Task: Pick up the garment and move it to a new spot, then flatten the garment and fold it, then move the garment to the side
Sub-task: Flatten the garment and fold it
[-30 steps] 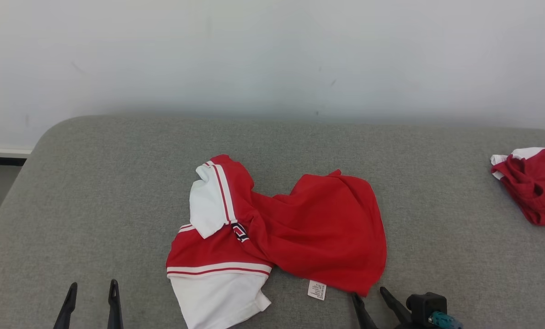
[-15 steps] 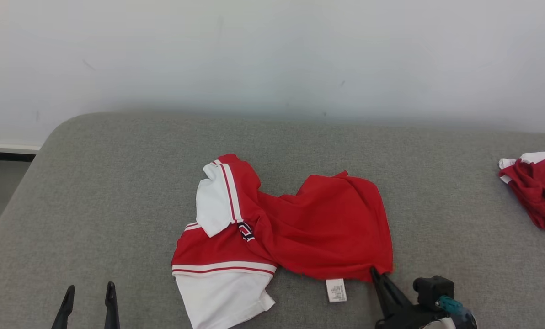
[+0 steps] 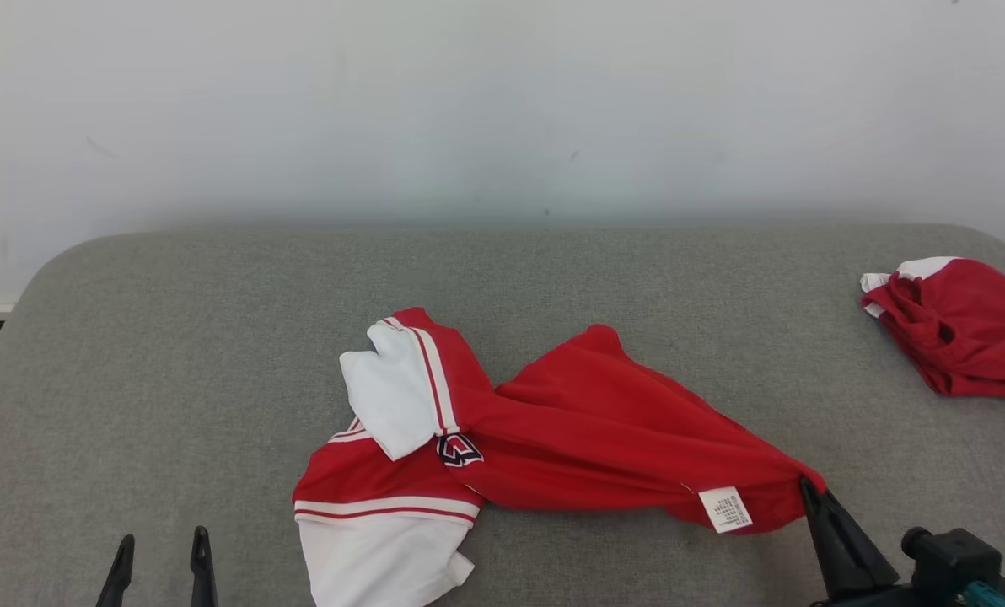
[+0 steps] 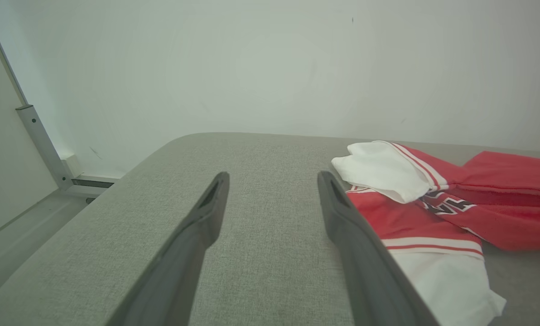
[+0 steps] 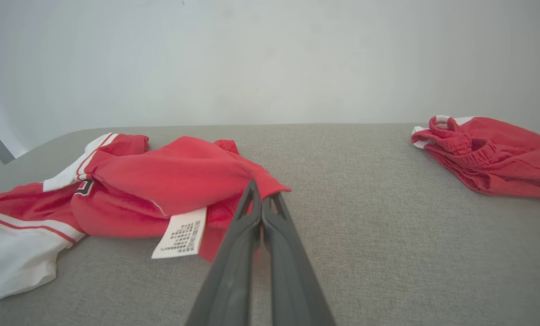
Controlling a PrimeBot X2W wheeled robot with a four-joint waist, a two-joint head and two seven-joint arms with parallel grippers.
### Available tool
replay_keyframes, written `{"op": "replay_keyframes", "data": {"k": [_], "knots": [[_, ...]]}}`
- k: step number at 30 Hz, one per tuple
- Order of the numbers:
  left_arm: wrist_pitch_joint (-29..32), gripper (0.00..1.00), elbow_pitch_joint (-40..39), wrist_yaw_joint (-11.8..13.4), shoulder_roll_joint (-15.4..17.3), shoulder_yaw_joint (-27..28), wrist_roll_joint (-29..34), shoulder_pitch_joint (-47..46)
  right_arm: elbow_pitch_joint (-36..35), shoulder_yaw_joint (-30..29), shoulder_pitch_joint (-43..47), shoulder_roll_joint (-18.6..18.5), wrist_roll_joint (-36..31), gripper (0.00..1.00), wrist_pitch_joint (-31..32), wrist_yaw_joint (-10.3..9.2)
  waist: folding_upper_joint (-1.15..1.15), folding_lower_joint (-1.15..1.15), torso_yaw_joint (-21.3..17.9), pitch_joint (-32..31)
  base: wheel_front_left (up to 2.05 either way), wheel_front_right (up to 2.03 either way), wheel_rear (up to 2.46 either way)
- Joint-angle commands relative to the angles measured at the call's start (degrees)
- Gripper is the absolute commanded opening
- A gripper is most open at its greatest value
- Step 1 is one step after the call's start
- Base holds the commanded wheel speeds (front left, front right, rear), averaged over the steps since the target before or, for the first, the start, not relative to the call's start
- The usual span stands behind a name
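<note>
The garment [image 3: 587, 438] is a red shirt with white sleeves, red stripes and a white care label, lying crumpled mid-surface. My right gripper [image 3: 808, 489] is shut on its lower right corner, and the red cloth is stretched toward that corner. In the right wrist view the closed fingers [image 5: 247, 213] pinch the red hem of the garment [image 5: 179, 176] beside the label. My left gripper [image 3: 160, 548] stands open at the lower left, apart from the white sleeve. In the left wrist view the left gripper [image 4: 272, 185] holds nothing, and the garment [image 4: 433, 208] lies to its right.
A grey upholstered surface [image 3: 216, 337] carries everything, with a white wall behind it. A second red and white garment [image 3: 958, 329] lies bunched at the far right edge. The surface's rounded left corner drops to the floor [image 4: 21, 231].
My right gripper closed on the garment's lower right corner and pulled it rightward, stretching the red cloth. The head view shifted a little. The left gripper stayed open.
</note>
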Motion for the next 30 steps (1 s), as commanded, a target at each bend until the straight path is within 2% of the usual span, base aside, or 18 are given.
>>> {"op": "replay_keyframes", "data": {"k": [1,4,8,10,16,21,30], "knots": [[-0.2,1.0,-0.2,-0.3,-0.3,0.2,-0.4,0.2,-4.3,-1.7,2.9,0.1,-0.8,0.0,2.0,-0.16,0.0,0.0,-0.9,0.4,0.0,0.0,0.0],[-0.2,1.0,-0.3,-0.2,-0.4,0.4,-0.4,-0.1,-10.3,-3.5,5.5,0.9,-1.3,0.0,5.0,-0.16,0.0,0.0,-1.3,0.7,0.0,0.0,0.0],[-0.2,1.0,-0.1,-0.3,-0.7,-0.1,-0.3,-0.6,-13.9,-3.5,4.9,1.0,-1.2,0.0,6.6,-0.16,0.0,0.0,-1.3,1.0,0.0,0.0,0.0],[-0.2,1.0,0.0,-0.3,-0.7,-0.7,-0.3,-1.0,-14.2,-2.7,2.8,1.2,-0.4,0.0,6.9,-0.15,0.0,0.0,-0.8,1.2,0.0,0.0,0.0],[-0.2,1.0,0.1,-0.3,-0.8,-1.8,-0.6,-2.2,-10.5,0.4,-5.6,-1.2,-1.0,0.0,6.8,-0.15,0.0,0.0,1.2,2.0,0.0,0.0,0.0],[-0.2,1.0,0.5,-0.3,-0.8,-3.3,-0.8,-3.8,-2.5,3.1,-18.8,-3.6,-0.4,0.0,6.0,-0.15,0.0,0.0,3.9,3.7,0.0,0.0,0.0],[-0.2,1.0,1.9,-0.3,-1.3,-7.4,-1.5,-7.8,19.6,8.3,-43.1,-5.7,-0.5,0.0,4.3,-0.16,0.0,0.0,9.9,7.7,0.0,0.0,0.0]]}}
